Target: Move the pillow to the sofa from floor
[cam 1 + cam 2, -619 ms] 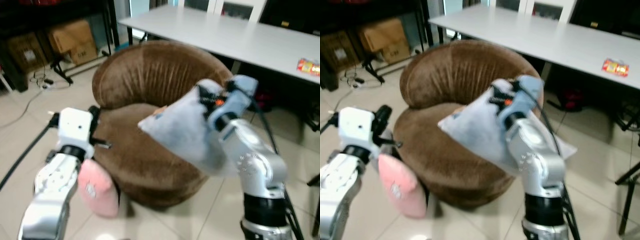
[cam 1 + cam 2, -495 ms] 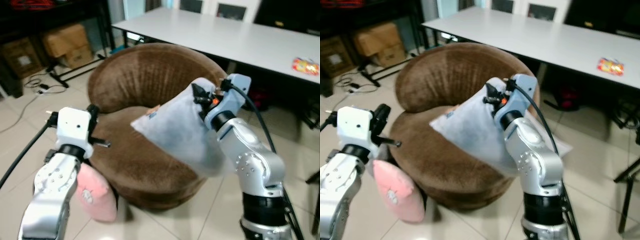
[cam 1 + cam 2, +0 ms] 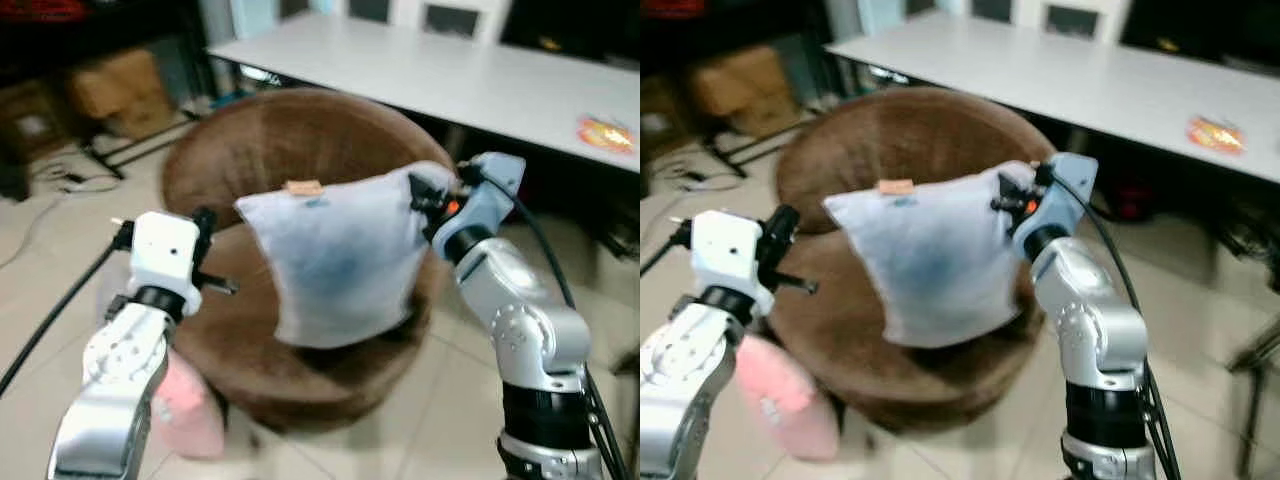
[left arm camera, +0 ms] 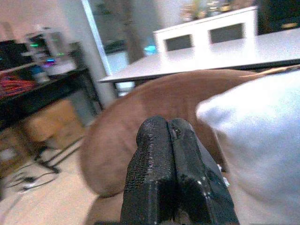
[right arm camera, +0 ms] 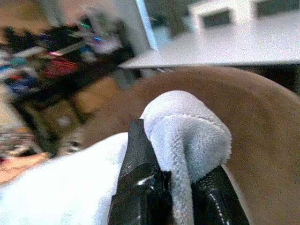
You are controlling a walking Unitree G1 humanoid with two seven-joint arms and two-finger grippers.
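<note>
— What shows from the head views?
— A pale blue pillow (image 3: 340, 255), soft and square, hangs over the round brown plush sofa (image 3: 300, 150). An orange tag (image 3: 301, 187) sits at its top edge; any writing is unreadable. A pink pillow (image 3: 188, 415) lies on the floor.
— The left wrist view?
— The left gripper (image 4: 169, 140) has textured black fingers pressed together, empty.
— The right wrist view?
— The right gripper (image 5: 180, 176) is clamped on the pillow's fleecy corner.
</note>
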